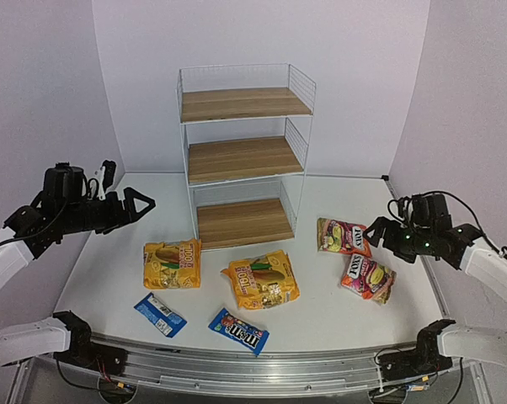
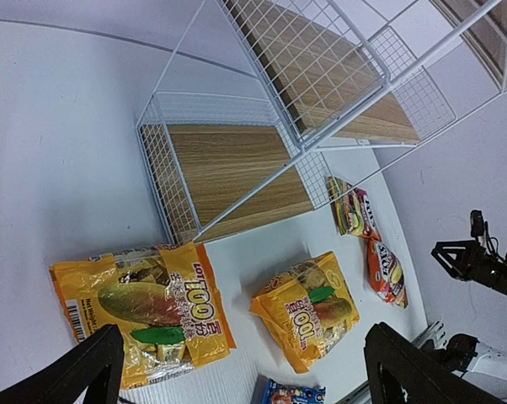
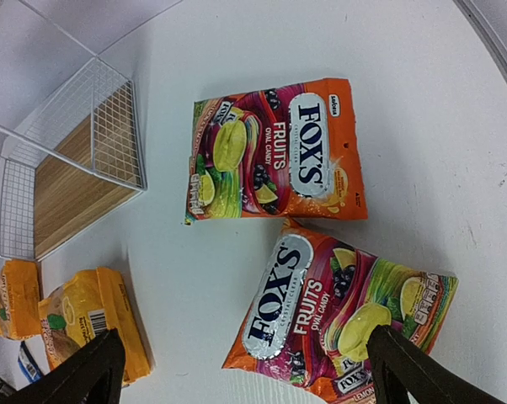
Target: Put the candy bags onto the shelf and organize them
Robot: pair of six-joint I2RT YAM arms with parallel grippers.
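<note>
The white wire shelf [image 1: 241, 160] with three wooden boards stands at the back centre, its boards bare. All six candy bags lie flat on the table. Two yellow-orange bags [image 1: 172, 263] [image 1: 261, 280] lie in front of the shelf. Two red-pink bags [image 1: 343, 236] [image 1: 367, 277] lie to the right. Two blue packets [image 1: 160, 314] [image 1: 238, 330] lie nearest the front. My left gripper [image 1: 141, 204] is open and empty, raised left of the shelf. My right gripper [image 1: 374, 233] is open and empty, raised above the red-pink bags [image 3: 279, 150] [image 3: 338, 316].
White walls close in the table at the back and both sides. A metal rail [image 1: 262, 370] runs along the front edge between the arm bases. The shelf's wire side panels [image 2: 165, 168] rise around each board.
</note>
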